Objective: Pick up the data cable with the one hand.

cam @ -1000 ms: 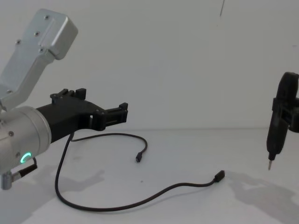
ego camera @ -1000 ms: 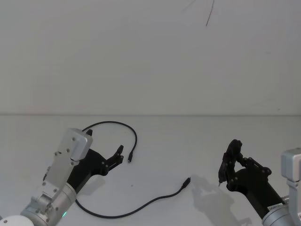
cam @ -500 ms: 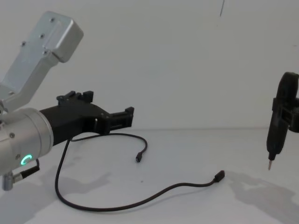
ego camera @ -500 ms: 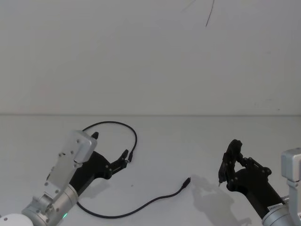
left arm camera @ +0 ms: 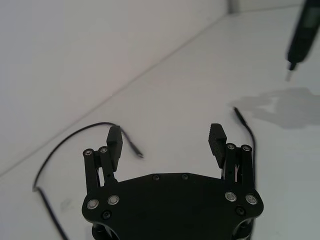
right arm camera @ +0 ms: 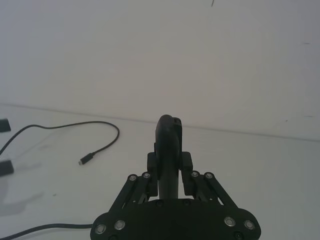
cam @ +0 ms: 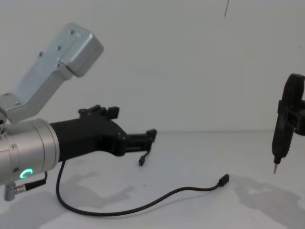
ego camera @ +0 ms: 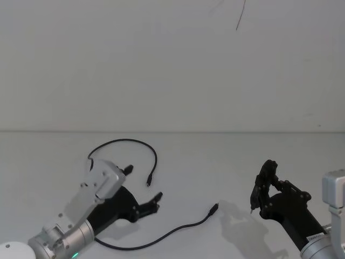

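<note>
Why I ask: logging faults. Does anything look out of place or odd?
Nothing stands out. The long thin black data cable lies in loose curves on the white table, the open black angular left gripper above it. The right gripper, parked right, clamps a slim black metal-tipped tool.

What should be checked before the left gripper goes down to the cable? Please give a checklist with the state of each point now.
1. Left gripper open: ok, fingers spread wide.
2. Cable lies loose on the table: ok, no crossing seen.
3. Cable between the fingers: not ok; the gripper hovers above it and holds nothing.
4. Fingers lined up over the near plug: cannot tell.
5. Right gripper clear of the cable: ok; it holds a tool off to the right.
</note>
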Controlling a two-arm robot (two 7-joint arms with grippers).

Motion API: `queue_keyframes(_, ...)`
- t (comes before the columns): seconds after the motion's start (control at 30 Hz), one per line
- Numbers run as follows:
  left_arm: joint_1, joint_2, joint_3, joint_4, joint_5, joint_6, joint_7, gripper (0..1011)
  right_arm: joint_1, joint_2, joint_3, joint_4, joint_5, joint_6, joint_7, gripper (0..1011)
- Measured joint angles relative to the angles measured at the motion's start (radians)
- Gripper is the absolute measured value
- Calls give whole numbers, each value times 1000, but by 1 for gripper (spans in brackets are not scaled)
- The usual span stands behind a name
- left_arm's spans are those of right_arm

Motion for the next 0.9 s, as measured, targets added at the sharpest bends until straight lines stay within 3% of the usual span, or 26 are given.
queue_keyframes(0.57,-64,40,92,39,3,0,-247,1002,0,0,0,0,0,0,0,269)
queue_keyframes(0.9,-94,28,127,77,17,24,-315,1002,0,0,0,0,0,0,0,269)
